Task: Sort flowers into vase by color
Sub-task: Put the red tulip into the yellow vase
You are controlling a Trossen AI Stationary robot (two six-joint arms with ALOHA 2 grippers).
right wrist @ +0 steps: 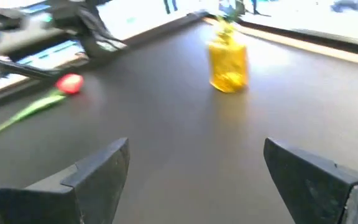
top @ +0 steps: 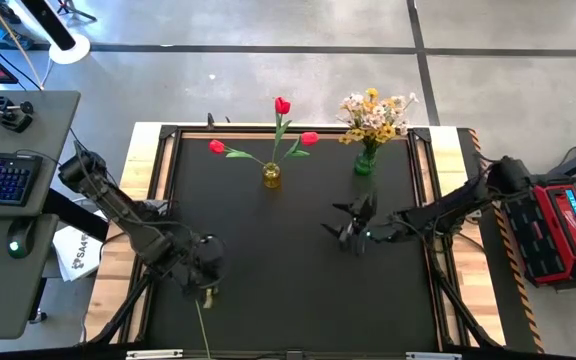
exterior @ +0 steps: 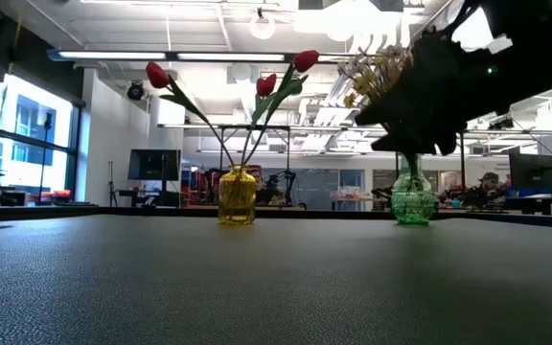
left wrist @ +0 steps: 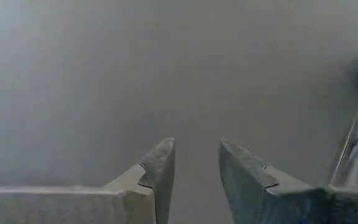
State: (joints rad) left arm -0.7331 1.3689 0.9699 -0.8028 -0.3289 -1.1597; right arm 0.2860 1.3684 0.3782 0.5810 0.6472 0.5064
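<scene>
My left fingers [left wrist: 157,173] hang over the near left part of the dark surface [top: 298,290]. They stand a little apart, and nothing sits in the narrow gap between them (all I see past them is bare surface). Just beside them, towards the near edge, one red tulip [right wrist: 70,83] lies flat. Its thin green stem runs on to that edge. From above only the stem shows clearly.

My right fingers [right wrist: 98,169] are spread wide and hold nothing. They hover over the middle of the surface, a bit to the right, and point towards the left side.

Near the far edge stand two vases, well apart from both arms. The yellow vase [top: 271,177] is close to the middle of that edge and holds three red tulips [top: 282,105], which fan out to the left, straight up and to the right. The green vase [top: 365,163] stands to its right and holds a bunch of yellow and white blossoms [top: 375,115] (how many stems there are I cannot tell). Seen from surface height, my right arm partly covers that bunch.
</scene>
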